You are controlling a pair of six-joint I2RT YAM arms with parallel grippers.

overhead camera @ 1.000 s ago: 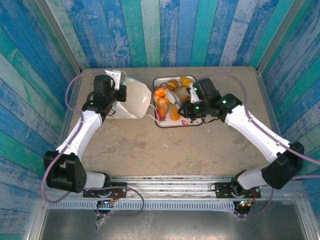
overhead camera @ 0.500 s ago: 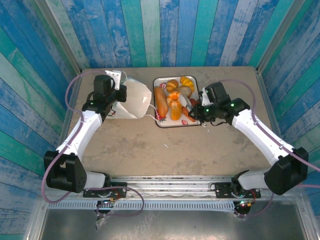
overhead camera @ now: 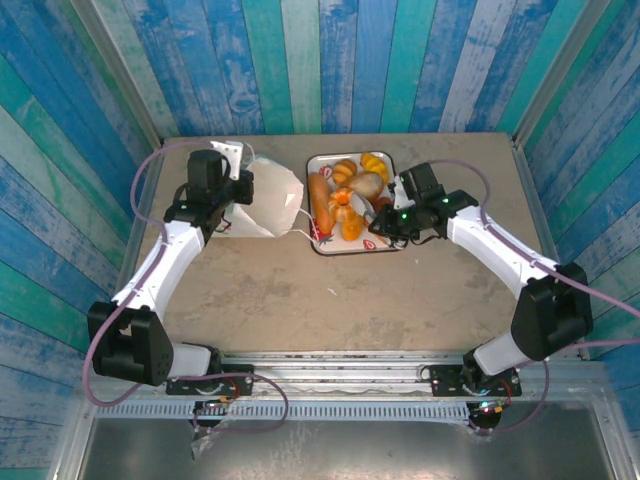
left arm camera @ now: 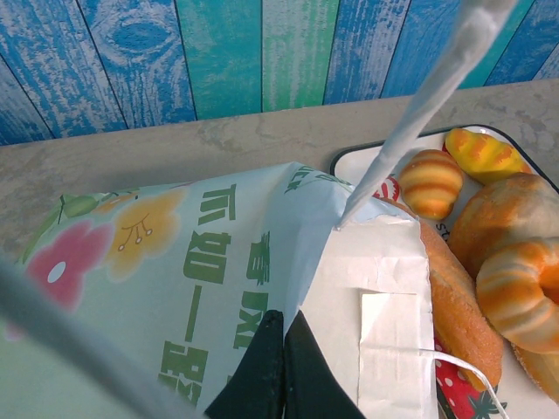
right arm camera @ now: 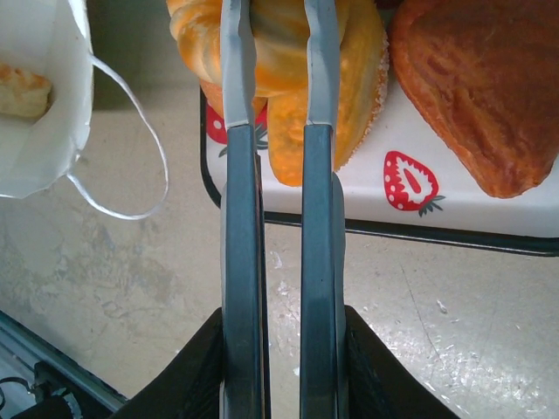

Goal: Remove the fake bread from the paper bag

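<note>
White paper bag (overhead camera: 268, 200), printed with flowers and green lettering, lies on its side on the beige table (overhead camera: 300, 290). Its mouth faces right, toward the white strawberry-print tray (right arm camera: 480, 214). The left gripper (left arm camera: 281, 362) pinches the bag's edge, fingers closed flat on the paper. Most of the glossy orange and golden toy pastries (overhead camera: 345, 200) sit on the tray. One pale-brown piece (right arm camera: 22, 89) shows just inside the bag's mouth.

The right gripper (right arm camera: 284, 367) is clamped on long grey metal tongs (right arm camera: 240, 218). The tong arms stand narrow, with their tips at an orange striped bun (right arm camera: 278, 44) on the tray. Whether they squeeze it cannot be told.

As I judge it, the piece in the bag lies left of the tong tips, past the tray's rim and the thin loop handle (right arm camera: 166, 175). The bag's long axis runs left to right, so the tongs would enter along it from the right. The left arm is nearer but occupied.
</note>
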